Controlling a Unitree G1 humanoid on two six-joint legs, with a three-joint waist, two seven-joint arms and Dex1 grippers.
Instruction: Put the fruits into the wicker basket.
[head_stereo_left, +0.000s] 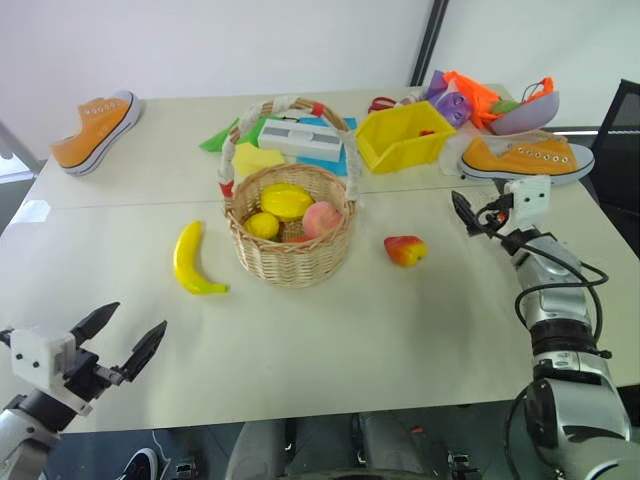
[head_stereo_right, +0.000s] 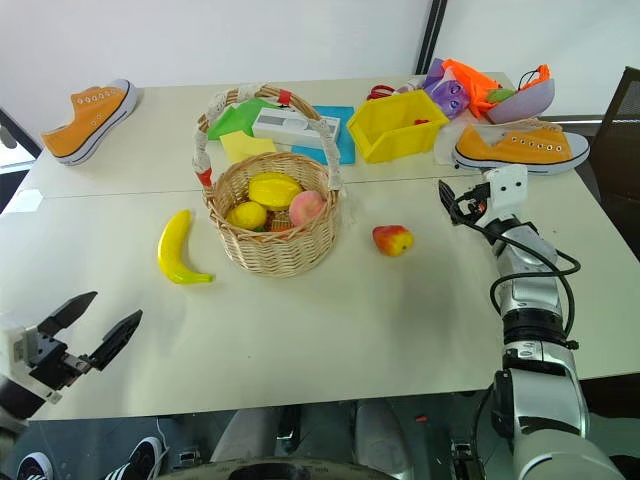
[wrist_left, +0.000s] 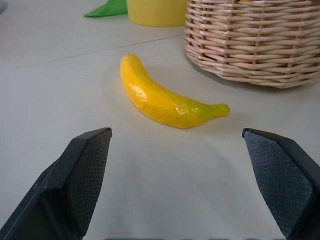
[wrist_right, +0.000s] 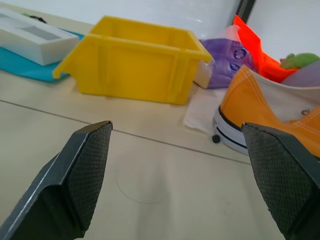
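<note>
Two fruits lie loose on the pale table (head_stereo_left: 400, 330): a curved yellow banana (head_stereo_left: 194, 260) left of centre in the head view, and a red-and-yellow fruit (head_stereo_left: 405, 249) right of centre. Between them stands the wicker basket (head_stereo_left: 290, 235), its arched handle wrapped in white and red rising toward the upper middle of the frame. Inside the basket rest a large yellow fruit (head_stereo_left: 286, 200), a smaller yellow lemon-like fruit (head_stereo_left: 263, 225) and a pink peach (head_stereo_left: 321, 218). The banana sits just beside the basket's left wall without touching it; the red-and-yellow fruit is a little apart from the right wall.

At the lower left of the frame the left gripper (head_stereo_left: 122, 334) hovers over the near table edge with its two black fingers spread wide and nothing between them; in its wrist view the banana lies ahead of the open fingers, with the basket behind it. At the right of the frame the right gripper (wrist_right: 180, 175) is also spread wide and empty, and points toward the yellow plastic bin (wrist_right: 132, 60) and an orange sneaker (wrist_right: 272, 117) at the upper right. A second orange sneaker (head_stereo_left: 95, 130) sits at the upper left. Behind the basket lie a white box (head_stereo_left: 300, 140) and a green sheet (head_stereo_left: 216, 140).
</note>
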